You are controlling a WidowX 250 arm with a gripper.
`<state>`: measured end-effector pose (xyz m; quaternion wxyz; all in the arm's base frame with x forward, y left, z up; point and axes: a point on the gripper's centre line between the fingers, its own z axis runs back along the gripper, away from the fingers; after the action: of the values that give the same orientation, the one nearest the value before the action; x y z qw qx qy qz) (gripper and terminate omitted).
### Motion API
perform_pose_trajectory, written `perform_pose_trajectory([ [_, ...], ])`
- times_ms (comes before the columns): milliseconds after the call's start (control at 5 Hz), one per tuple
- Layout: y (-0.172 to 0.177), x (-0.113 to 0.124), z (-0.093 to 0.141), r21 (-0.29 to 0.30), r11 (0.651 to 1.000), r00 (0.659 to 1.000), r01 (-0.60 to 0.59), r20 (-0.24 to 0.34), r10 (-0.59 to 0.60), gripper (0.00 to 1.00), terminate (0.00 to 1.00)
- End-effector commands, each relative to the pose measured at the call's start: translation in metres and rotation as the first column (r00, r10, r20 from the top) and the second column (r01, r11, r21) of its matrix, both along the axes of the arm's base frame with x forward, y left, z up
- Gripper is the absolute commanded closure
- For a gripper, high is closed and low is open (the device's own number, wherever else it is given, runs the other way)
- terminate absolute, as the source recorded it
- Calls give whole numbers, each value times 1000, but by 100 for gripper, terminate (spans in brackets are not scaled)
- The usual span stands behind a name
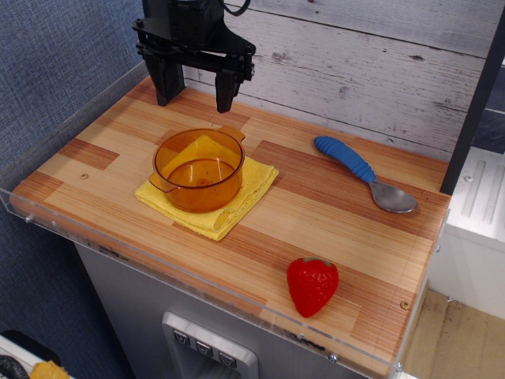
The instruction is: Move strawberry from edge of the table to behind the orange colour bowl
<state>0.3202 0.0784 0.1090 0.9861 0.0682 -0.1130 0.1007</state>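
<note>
My gripper [192, 88] is hanging at the back of the surface [331, 213], behind the bowl [198, 168], with its two black fingers [166, 79] spread apart and holding nothing. The strawberry [312, 285] is lying near the front edge, toward the right corner, well apart from me and from the bowl. The bowl is sitting on a folded yellow cloth [251, 183], which is showing around it on the right and front sides. A spoon [364, 173] with a blue handle and metal scoop is lying at an angle to the right of the cloth, between the back wall and the strawberry's side of the surface, touching neither. Between the strawberry and the bowl the planks are running bare. The surface is showing striped light and reddish wood, and a clear rim [47, 225] is running along its front and left edges. A whitewashed plank wall [371, 63] is standing behind me, and blue textured panelling [55, 55] is filling the left side. Below the front edge a grey panel with buttons [207, 347] is showing.
</note>
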Motion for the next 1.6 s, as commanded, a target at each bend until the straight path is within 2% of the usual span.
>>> perform_pose_trajectory([
  [0,0,0,0,0,1000,1000,0,0,0,0,0],
  [200,-25,-6,14,12,999,998,47,29,-47,0,0],
  [400,-45,-13,20,10,997,997,74,31,-74,0,0],
  [800,-106,-36,3,-102,975,981,196,32,-194,0,0],
  [1000,-130,-47,-7,-122,962,970,244,12,-244,0,0],
  [1400,-150,-58,-31,-126,949,954,287,-53,-296,0,0],
])
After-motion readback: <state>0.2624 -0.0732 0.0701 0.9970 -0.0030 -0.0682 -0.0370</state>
